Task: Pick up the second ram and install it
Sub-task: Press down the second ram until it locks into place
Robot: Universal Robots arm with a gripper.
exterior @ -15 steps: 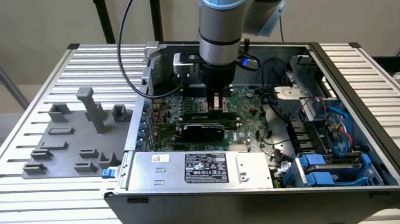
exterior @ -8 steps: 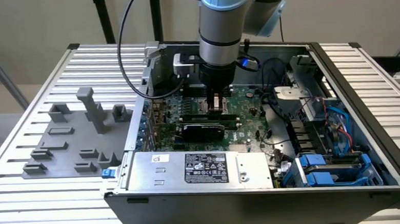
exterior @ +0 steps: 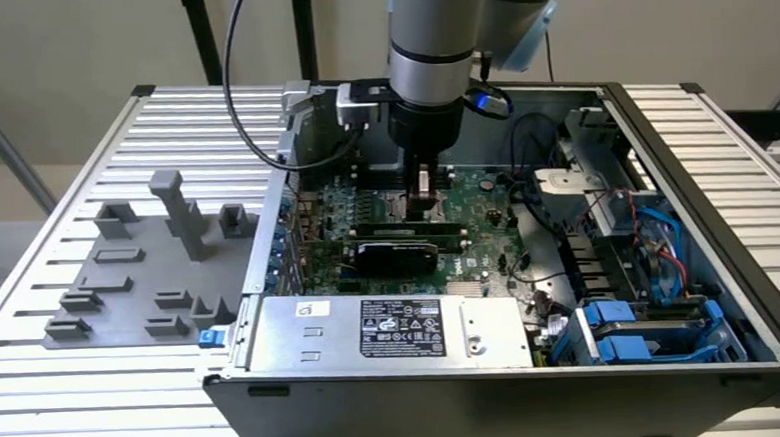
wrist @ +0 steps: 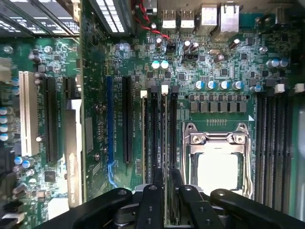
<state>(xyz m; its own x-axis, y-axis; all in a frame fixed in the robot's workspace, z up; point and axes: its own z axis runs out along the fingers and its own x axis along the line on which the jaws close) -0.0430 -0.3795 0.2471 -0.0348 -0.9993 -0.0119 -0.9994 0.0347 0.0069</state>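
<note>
The second ram (wrist: 165, 138) shows edge-on as a thin green strip, standing along a black memory slot beside the silver processor (wrist: 218, 171). My gripper (wrist: 167, 174) is shut on it, one black finger (wrist: 157, 191) on each side of the strip. I cannot tell how deep the stick sits in the slot. A white slot latch (wrist: 164, 88) lies at the stick's far end. In the exterior view the gripper (exterior: 424, 209) reaches straight down into the open computer case, low over the green motherboard (exterior: 483, 204).
A black expansion card (exterior: 392, 250) stands just in front of the gripper. The power supply (exterior: 383, 329) fills the case front. Cables (exterior: 590, 218) and blue drive bays (exterior: 636, 331) crowd the exterior view's right. A grey fixture (exterior: 140, 282) lies outside the case.
</note>
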